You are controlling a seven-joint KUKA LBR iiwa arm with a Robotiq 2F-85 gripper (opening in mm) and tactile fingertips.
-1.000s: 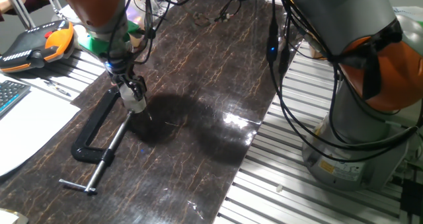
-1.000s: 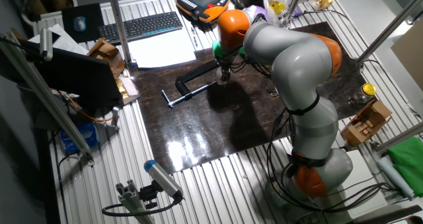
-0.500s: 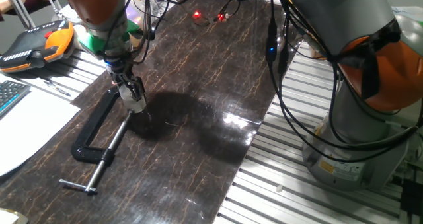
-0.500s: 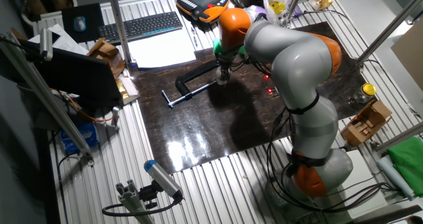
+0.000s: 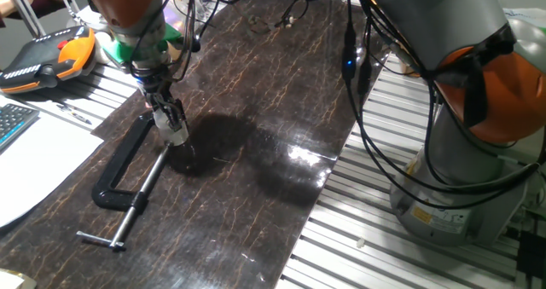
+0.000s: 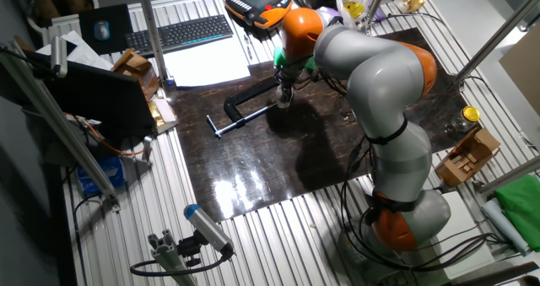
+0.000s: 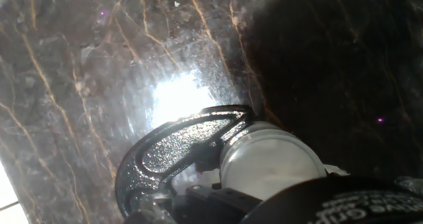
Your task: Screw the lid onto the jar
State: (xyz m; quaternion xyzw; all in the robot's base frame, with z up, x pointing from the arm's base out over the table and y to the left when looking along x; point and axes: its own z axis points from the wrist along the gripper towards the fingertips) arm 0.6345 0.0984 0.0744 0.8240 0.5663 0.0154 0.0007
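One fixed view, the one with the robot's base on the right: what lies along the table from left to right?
Orange teach pendant → black C-clamp → end effector on the small white jar → robot base.

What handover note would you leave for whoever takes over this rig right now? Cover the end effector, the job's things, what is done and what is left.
End effector: down at the C-clamp, around a whitish round piece; whether it grips cannot be told.
Lid: directly under the hand camera, beside the clamp's jaw.
Jar: whitish piece at the fingertips, on the dark marbled mat; the lid-jar seam is not clear.
Done: lid brought to the jar.
Left: confirm threading, finish screwing, release.
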